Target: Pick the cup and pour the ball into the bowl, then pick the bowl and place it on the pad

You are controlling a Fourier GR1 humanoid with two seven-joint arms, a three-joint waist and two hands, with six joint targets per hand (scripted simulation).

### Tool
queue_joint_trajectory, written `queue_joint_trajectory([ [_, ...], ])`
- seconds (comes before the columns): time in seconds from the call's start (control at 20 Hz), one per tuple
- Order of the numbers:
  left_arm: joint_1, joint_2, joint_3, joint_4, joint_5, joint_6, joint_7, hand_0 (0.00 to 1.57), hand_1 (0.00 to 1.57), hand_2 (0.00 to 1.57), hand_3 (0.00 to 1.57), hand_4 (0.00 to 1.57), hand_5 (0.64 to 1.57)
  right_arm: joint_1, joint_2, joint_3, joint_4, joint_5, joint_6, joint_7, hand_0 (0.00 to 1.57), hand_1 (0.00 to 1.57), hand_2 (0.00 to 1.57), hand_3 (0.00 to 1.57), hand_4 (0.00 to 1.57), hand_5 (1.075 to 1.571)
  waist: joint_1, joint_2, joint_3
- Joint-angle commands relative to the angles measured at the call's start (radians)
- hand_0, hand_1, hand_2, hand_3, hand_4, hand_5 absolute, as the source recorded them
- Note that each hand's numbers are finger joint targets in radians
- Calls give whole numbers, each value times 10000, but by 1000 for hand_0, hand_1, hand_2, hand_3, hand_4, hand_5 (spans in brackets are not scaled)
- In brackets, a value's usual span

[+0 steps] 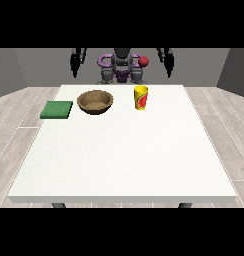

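White bench (124, 160) fills everything on my side, bare right up to its near edge, and the things for the job sit in a row along the far side, close to the robot. Going from the yellow cup (140, 97), which stands upright with a red mark on its side: I cannot see into it from where I stand, so I cannot tell whether the ball is inside. Just beside it, towards the view's left, sits the brown bowl (95, 101), and past that the green pad (57, 109) lies flat near the bench's edge. All three stand apart, none touching. Both hands hang raised at shoulder height, well above and behind the bench; the hand at the view's right (167, 61) and the hand at the view's left (75, 62) grasp nothing, and I cannot tell how their fingers lie. By my reckoning the first step has not begun. The next move calls for the hand at the view's right, nearest the cup, to come down and close round it upright.
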Motion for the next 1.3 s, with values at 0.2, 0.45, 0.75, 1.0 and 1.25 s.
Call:
queue_joint_trajectory([
  [0.2, -141, 364, 78, -937, 127, -100, 948, 0, 0, 0, 0, 0, 1557, -71, -448, -169, -910, -101, 76, 991, 0, 0, 0, 0, 0, 1569, -128, -2501, 18],
  [0.45, -1106, -58, 890, -1851, 1542, 258, 2405, 0, 0, 0, 0, 0, 1558, 39, -1708, -1792, -741, -2508, 1990, 1573, 0, 0, 0, 0, 0, 1569, -359, -1696, 47],
  [0.75, -684, 190, 1668, -1334, 1642, -9, 767, 0, 0, 0, 0, 0, 1547, 656, -1284, -1989, -1277, -2764, 2426, 689, 0, 0, 0, 0, 0, 1569, -760, -643, 44],
  [1.0, -1188, 21, 1505, -368, 1364, -308, -844, 0, 0, 0, 0, 0, 1536, -419, -1276, -2075, -466, -2467, 2263, 163, 0, 0, 0, 0, 0, 1570, -560, 522, 43],
  [1.25, -1168, -442, 1339, 1028, 563, 126, -2589, 0, 0, 0, 0, 0, 1524, -397, -1008, -1865, -228, -2265, 2493, -585, 0, 0, 0, 0, 0, 1570, -889, 1077, 42],
])
